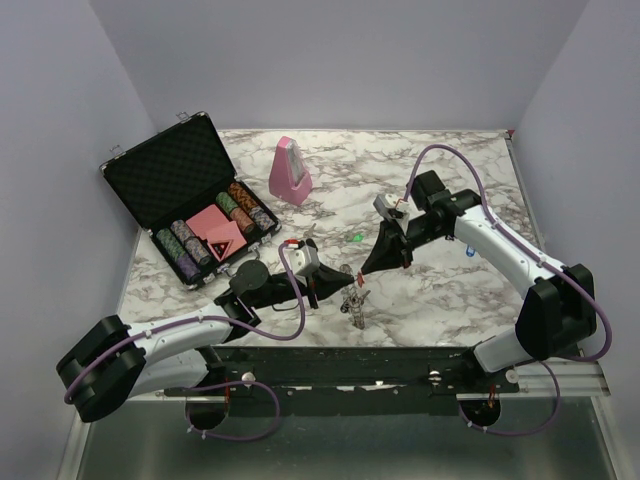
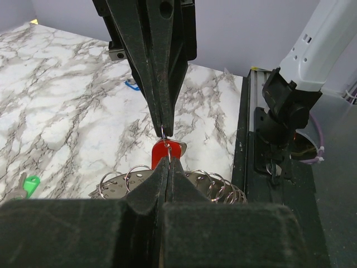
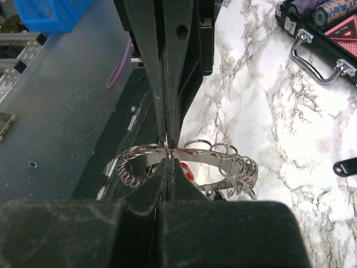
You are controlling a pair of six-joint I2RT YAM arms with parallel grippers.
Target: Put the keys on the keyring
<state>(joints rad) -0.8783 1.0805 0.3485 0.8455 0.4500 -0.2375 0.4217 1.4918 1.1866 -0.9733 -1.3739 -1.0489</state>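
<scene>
The keyring (image 1: pixel 352 296), a flat silvery band hung with many small wire loops, sits near the table's front edge between both grippers. My left gripper (image 2: pixel 166 146) is shut on the thin loop of a red-capped key (image 2: pixel 160 153), right above the keyring (image 2: pixel 196 182). My right gripper (image 3: pixel 169 148) is shut on the keyring (image 3: pixel 215 159) at one of its small loops; the red key (image 3: pixel 190 172) shows just behind. A green-capped key (image 1: pixel 357 238) and a blue-capped key (image 1: pixel 468 252) lie loose on the marble. A black-capped key (image 3: pixel 346 166) lies behind my left gripper.
An open black poker-chip case (image 1: pixel 190 200) stands at the back left, its handle (image 3: pixel 318 53) facing the keyring. A pink metronome (image 1: pixel 290 172) stands behind the middle. The black rail (image 1: pixel 400 365) of the table's front edge runs just below the keyring.
</scene>
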